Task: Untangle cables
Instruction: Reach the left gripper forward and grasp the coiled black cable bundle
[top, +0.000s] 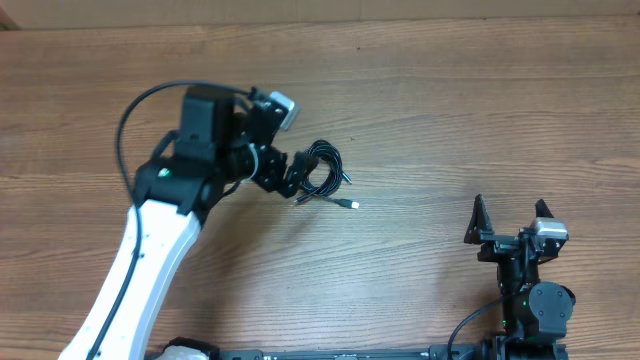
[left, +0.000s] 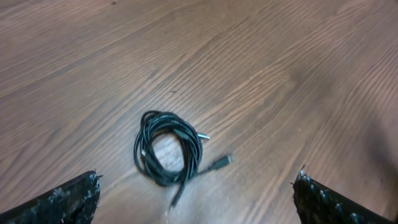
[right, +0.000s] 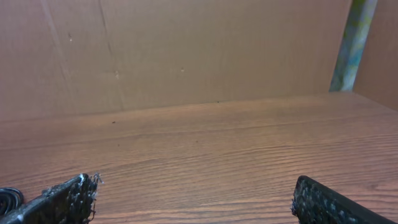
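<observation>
The cables (top: 322, 172) lie coiled together in one small black bundle near the middle of the wooden table, with a silver-tipped plug end (top: 354, 205) sticking out to the right. In the left wrist view the bundle (left: 168, 148) sits just ahead of my left gripper (left: 196, 198), which is open and empty, hovering close to the left of the bundle in the overhead view (top: 296, 178). My right gripper (top: 510, 215) is open and empty at the front right, far from the cables. The right wrist view shows its spread fingers (right: 196, 202) and a sliver of the bundle (right: 9, 200) at the left edge.
A brown cardboard wall (right: 186, 50) stands along the table's far edge. The white left arm (top: 150, 260) stretches across the front left of the table. The right arm's base (top: 535, 310) sits at the front right edge.
</observation>
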